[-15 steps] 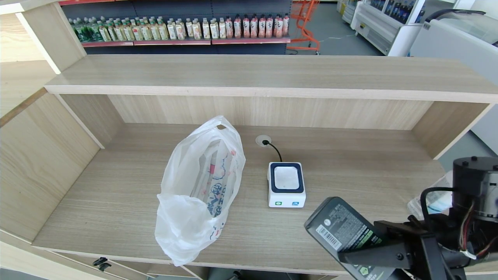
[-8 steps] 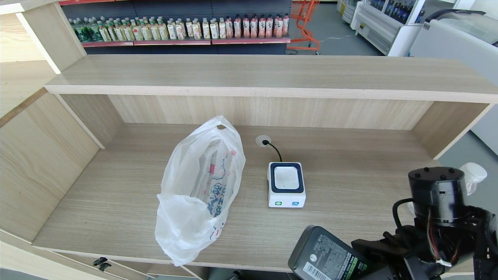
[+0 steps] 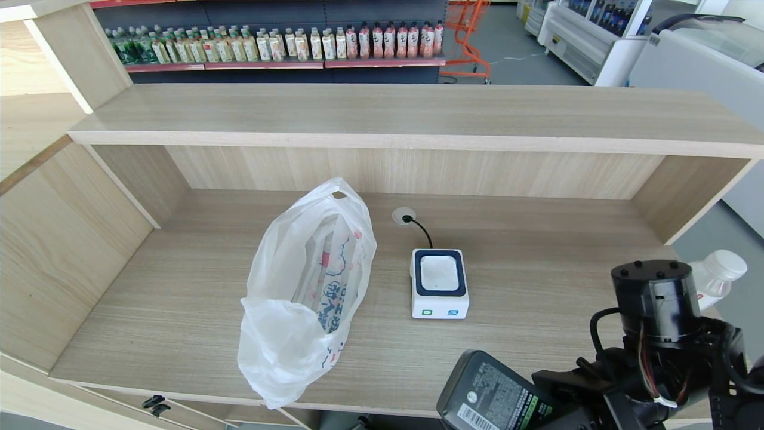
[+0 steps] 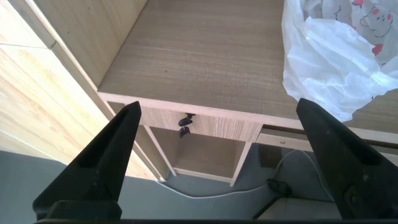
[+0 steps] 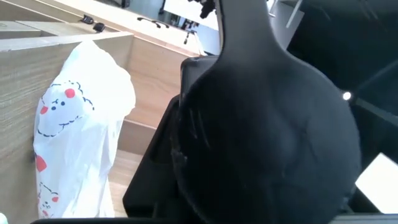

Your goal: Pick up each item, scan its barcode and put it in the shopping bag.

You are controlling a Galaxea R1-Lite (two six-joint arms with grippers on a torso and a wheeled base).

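Observation:
My right gripper (image 3: pixel 546 399) is shut on a dark flat package (image 3: pixel 492 395) with a white barcode label facing up, held over the counter's front edge, right of and nearer than the scanner (image 3: pixel 439 282). The scanner is a white box with a dark-framed window, corded to a hole in the counter. Left of it stands the white plastic shopping bag (image 3: pixel 304 286), mouth open, with print on the bag itself. The right wrist view has the package (image 5: pixel 267 124) close up and the bag (image 5: pixel 81 143) behind it. My left gripper (image 4: pixel 221 162) hangs open out past the counter's front edge, near the bag's bottom (image 4: pixel 336 56).
A clear bottle with a white cap (image 3: pixel 713 278) lies at the counter's right edge, behind my right arm. The wooden counter (image 3: pixel 179 298) is walled at the back and both sides under an upper shelf (image 3: pixel 382 113). A drawer lock (image 4: pixel 184 118) sits below the front edge.
My right gripper has carried the dark package down and leftward toward the counter's front edge, uncovering the clear bottle at the right. Bag and scanner have not moved.

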